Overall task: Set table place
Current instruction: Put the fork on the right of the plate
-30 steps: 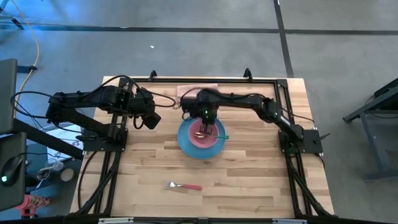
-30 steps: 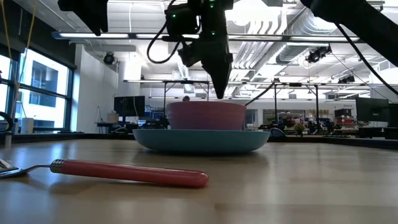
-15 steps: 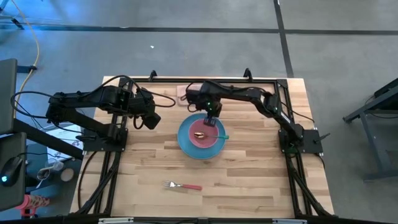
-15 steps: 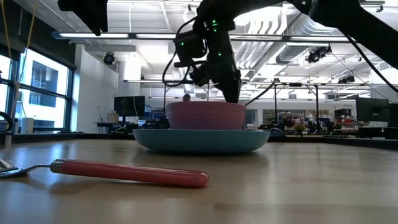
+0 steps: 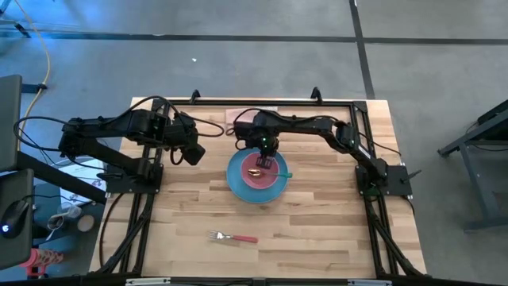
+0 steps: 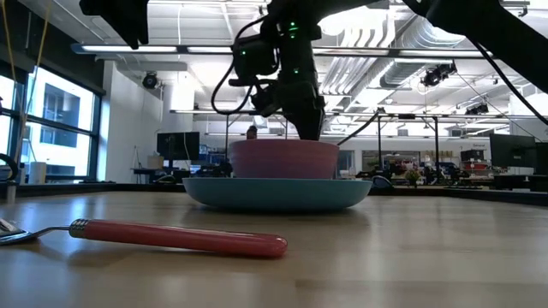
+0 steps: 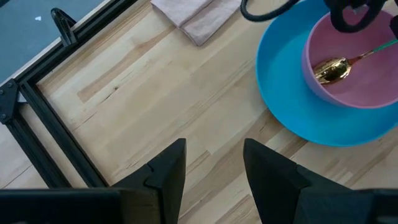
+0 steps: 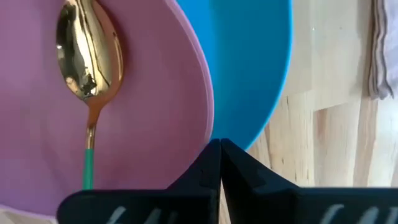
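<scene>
A light-blue plate [image 5: 238, 187] lies mid-table with a pink bowl [image 5: 270, 179] standing on it. A gold spoon [image 8: 87, 56] lies with its head in the bowl, and its green handle [image 5: 286, 175] leans out over the rim. My right gripper [image 8: 217, 146] is shut, its tips pointing down at the bowl's far rim [image 6: 310, 133]. My left gripper [image 7: 214, 149] is open and empty, waiting above the table left of the plate [image 5: 196, 153]. The pink-handled fork [image 5: 236, 237] lies flat near the table's near edge. My right gripper's shut fingertips stand right at the pink bowl's far rim [image 8: 210, 134], coming from above. I cannot tell whether they touch the rim.
A folded pinkish-beige cloth [image 5: 248, 117] lies at the far edge behind the plate. The black rail frame [image 5: 349, 103] runs round the tabletop. Bare wood [image 5: 317, 230] lies between the plate and the fork and to the right of both.
My right gripper has come down a little, with hardly any shift sideways. It now stands at the bowl's far rim. The bowl, plate, spoon and fork have stayed where they were.
</scene>
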Tool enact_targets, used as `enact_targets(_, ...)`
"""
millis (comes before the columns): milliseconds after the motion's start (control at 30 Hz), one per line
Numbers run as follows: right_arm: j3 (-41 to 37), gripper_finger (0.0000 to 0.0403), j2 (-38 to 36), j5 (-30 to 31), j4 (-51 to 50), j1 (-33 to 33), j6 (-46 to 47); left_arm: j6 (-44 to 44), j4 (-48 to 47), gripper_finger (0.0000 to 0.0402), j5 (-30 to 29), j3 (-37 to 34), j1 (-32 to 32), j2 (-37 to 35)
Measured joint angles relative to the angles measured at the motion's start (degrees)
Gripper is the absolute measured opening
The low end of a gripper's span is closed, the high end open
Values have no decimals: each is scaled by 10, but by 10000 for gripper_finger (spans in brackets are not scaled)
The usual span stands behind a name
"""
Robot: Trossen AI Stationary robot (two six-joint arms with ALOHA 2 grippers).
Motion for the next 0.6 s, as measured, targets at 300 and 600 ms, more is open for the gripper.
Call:
enact_targets(300, 13, 0, -14, 24, -28, 0, 5, 10, -2, 152, 0, 0, 0, 0)
enact_targets(600, 24, 0, -141, 63, -52, -20, 45, 86, 103, 152, 32, -27, -44, 2)
